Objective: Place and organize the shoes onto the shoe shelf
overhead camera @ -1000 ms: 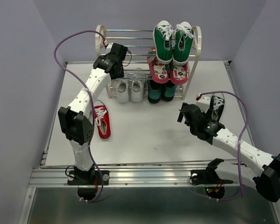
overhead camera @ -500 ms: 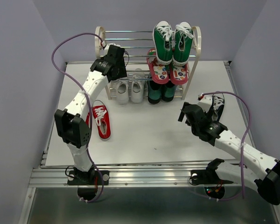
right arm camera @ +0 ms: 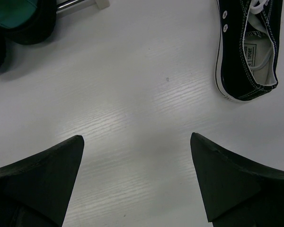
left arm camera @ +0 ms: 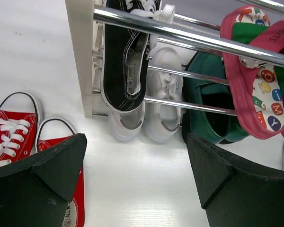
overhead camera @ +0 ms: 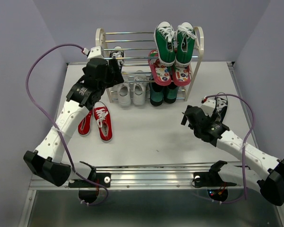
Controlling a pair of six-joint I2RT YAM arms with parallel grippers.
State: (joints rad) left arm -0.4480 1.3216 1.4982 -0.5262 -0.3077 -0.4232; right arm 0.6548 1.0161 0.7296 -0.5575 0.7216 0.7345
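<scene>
One black sneaker [overhead camera: 117, 53] [left arm camera: 125, 56] rests on the left of the shoe shelf's [overhead camera: 102, 38] middle rods. Just in front of it my left gripper [overhead camera: 114, 72] [left arm camera: 137, 161] is open, holding nothing. The white pair [overhead camera: 131, 92] [left arm camera: 146, 111] sits on the bottom tier. Both red sneakers [overhead camera: 102, 122] [left arm camera: 9, 132] lie on the table left of the shelf. The other black sneaker [overhead camera: 221, 106] [right arm camera: 248, 52] lies on the table at the right. My right gripper [overhead camera: 185, 116] [right arm camera: 137, 165] hovers open to its left, apart from it.
Green high-tops [overhead camera: 175, 40] stand on the top tier at the right, with pink flip-flops [overhead camera: 170, 71] [left arm camera: 255, 94] on the tier below. A dark green pair [overhead camera: 163, 92] [left arm camera: 213, 109] stands under those. The cream side frame [left arm camera: 83, 52] is close to my left fingers.
My left gripper has opened and let go of the black sneaker, which stays on the shelf. That gripper has risen. The right arm has barely moved.
</scene>
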